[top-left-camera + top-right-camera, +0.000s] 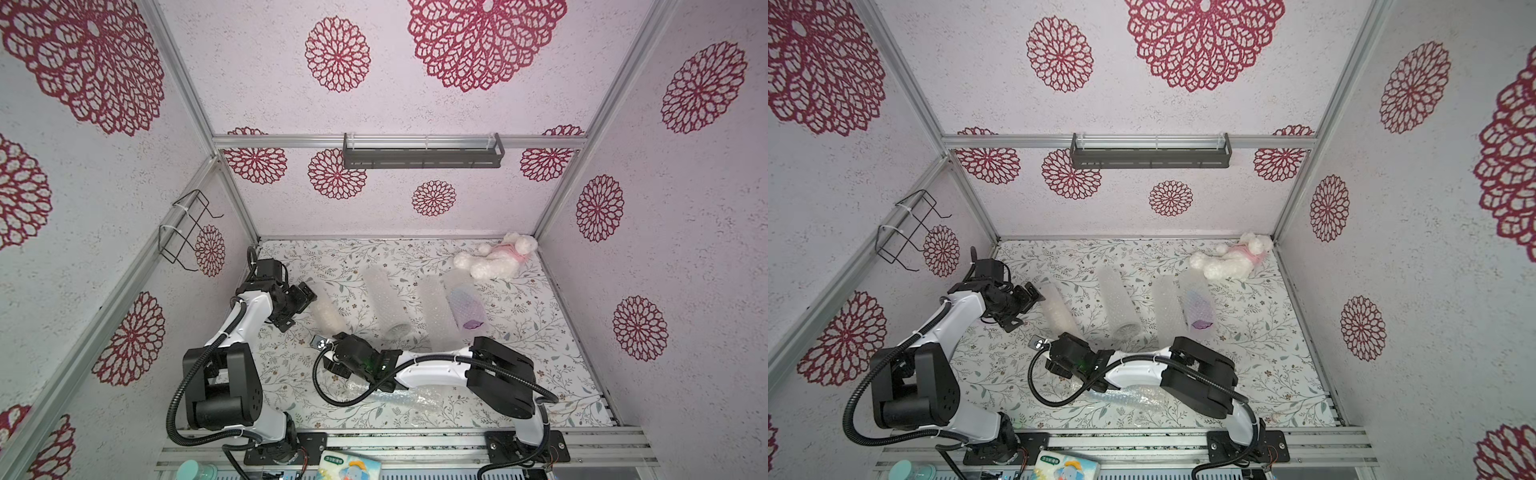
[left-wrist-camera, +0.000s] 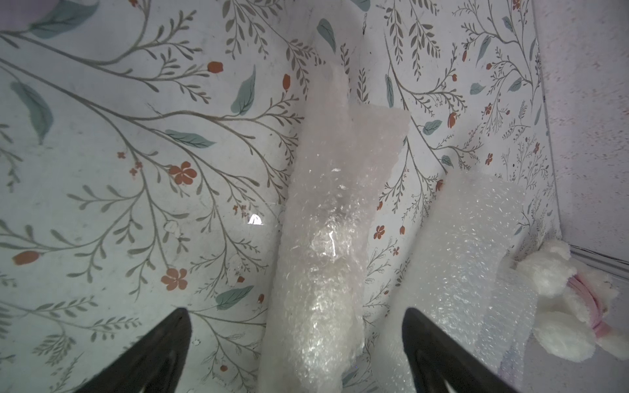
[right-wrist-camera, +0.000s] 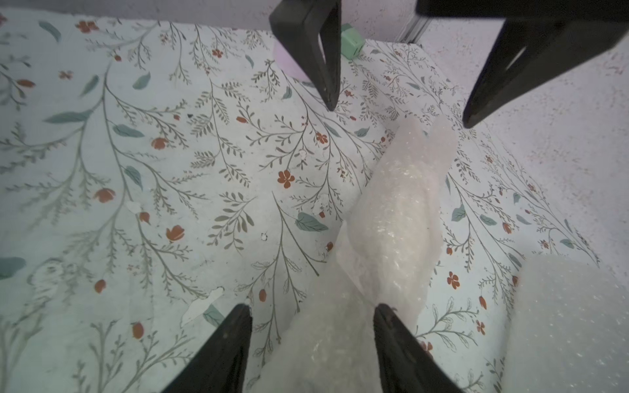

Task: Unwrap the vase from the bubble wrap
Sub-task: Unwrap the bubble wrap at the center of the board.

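Right gripper (image 3: 312, 306), jaws half-open, straddles one end of the bubble wrap (image 3: 398, 211) roll; the roll's long axis runs straight to the left gripper (image 3: 400, 117), wide open at the other end.

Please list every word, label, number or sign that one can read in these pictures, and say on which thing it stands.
No text can be read in any view.
The colourful packet, at the near edge in both top views, bears a green label with white characters: too small and blurred to read.
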